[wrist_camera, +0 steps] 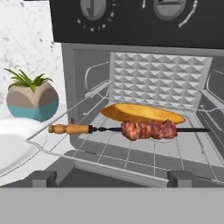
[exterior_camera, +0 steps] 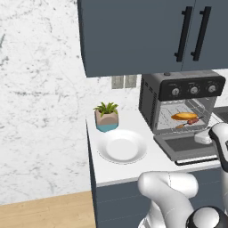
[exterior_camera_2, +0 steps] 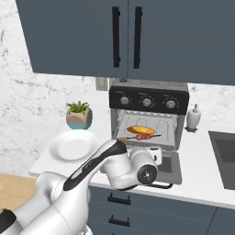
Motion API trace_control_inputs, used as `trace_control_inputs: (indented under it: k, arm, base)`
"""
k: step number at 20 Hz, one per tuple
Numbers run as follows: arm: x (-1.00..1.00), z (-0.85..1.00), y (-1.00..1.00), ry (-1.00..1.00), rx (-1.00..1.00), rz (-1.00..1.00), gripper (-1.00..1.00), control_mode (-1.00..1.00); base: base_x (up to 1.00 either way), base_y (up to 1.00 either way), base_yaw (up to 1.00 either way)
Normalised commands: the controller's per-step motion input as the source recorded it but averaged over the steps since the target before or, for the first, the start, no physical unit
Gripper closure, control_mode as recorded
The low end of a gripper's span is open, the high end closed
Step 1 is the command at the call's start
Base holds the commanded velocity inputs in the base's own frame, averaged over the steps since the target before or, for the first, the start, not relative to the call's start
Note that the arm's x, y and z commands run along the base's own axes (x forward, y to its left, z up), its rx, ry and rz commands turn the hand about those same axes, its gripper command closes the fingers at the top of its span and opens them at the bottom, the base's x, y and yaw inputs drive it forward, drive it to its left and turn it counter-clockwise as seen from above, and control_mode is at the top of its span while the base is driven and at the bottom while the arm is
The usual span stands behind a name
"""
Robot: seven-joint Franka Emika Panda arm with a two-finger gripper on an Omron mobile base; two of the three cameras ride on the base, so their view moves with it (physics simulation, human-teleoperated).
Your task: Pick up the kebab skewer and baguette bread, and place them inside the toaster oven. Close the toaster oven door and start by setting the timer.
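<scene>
The toaster oven stands on the counter, and its door is dropped flat in front. The golden baguette bread lies on the wire rack inside. The kebab skewer rests just in front of it, its wooden handle pointing left. My gripper hovers over the lowered door and faces into the oven. It is open, its fingertips far apart, and it holds nothing. Three knobs run across the black panel.
A white plate and a potted plant sit on the counter left of the oven. To its right stand a soap bottle and a sink. Dark upper cabinets hang close above.
</scene>
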Motion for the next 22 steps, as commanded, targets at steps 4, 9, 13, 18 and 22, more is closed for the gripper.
trace_control_inputs:
  k: [4, 9, 13, 18, 22]
  arm:
    - [0.03, -0.06, 0.0, 0.0, 0.11, -0.14, -1.0, -1.0]
    - [0.06, -0.06, 0.0, 0.0, 0.13, -0.17, -1.0, -1.0]
    - [0.0, -0.11, 0.0, 0.0, 0.07, -0.12, -1.0, -1.0]
    - [0.09, -0.08, 0.0, 0.0, 0.0, -0.01, -1.0, -1.0]
    - [0.11, -0.02, 0.0, 0.0, 0.0, 0.0, -1.0, -1.0]
  base:
    - [0.0, 0.0, 0.0]
    - [0.0, 0.0, 0.0]
    - [0.0, 0.0, 0.0]
    - [0.0, 0.0, 0.0]
    - [0.0, 0.0, 0.0]
